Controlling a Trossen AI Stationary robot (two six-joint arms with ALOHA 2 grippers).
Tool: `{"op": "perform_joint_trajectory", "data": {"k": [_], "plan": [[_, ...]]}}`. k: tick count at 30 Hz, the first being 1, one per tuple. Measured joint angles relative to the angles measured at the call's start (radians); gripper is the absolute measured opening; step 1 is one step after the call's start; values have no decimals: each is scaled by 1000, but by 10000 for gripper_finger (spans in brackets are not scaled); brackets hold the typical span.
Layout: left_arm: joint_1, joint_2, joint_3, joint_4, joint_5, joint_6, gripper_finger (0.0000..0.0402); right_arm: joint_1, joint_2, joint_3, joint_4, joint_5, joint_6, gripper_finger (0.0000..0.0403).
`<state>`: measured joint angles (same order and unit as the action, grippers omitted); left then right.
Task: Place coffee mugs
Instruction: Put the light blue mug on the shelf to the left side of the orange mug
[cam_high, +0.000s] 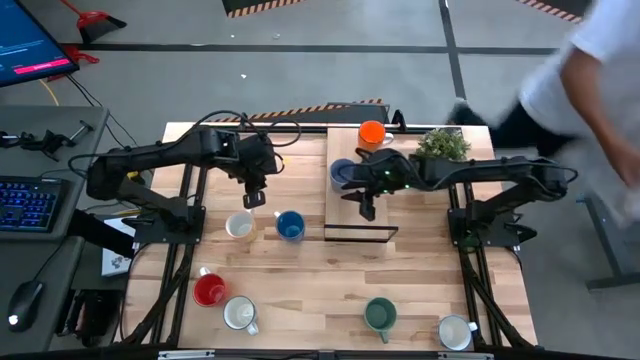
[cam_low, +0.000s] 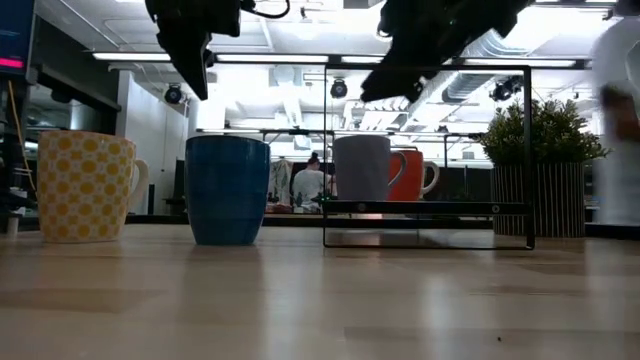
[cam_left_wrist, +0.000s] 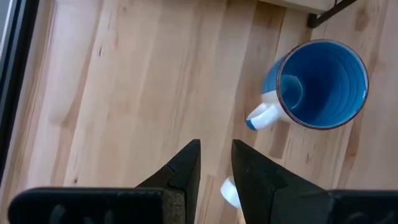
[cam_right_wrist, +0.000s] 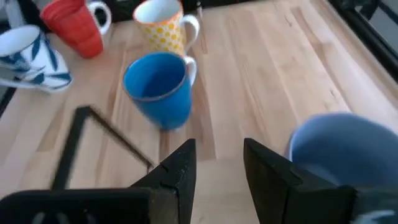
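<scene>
My left gripper hangs open over bare wood, just far of the yellow-dotted cream mug. The dark blue mug stands beside that one. My right gripper is open above the black-framed wooden rack, next to the light blue mug. The orange mug stands at the rack's far end. The red, white, green and another white mug stand along the near side.
A potted green plant stands right of the rack. A person moves past the table's far right corner. Open wood lies between the two rows of mugs. A keyboard sits off the table's left side.
</scene>
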<state>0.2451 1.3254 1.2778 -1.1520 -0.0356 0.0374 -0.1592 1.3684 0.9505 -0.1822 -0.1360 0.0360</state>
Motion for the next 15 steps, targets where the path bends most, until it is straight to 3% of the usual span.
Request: {"op": "perform_joint_trajectory", "data": {"k": [8,15], "plan": [[11,0,0,-1,-3,25,81,-19,76,0,-1,-82,8,114],[29,0,0,-1,-3,26,81,-25,94,0,-2,-65,8,114]]}}
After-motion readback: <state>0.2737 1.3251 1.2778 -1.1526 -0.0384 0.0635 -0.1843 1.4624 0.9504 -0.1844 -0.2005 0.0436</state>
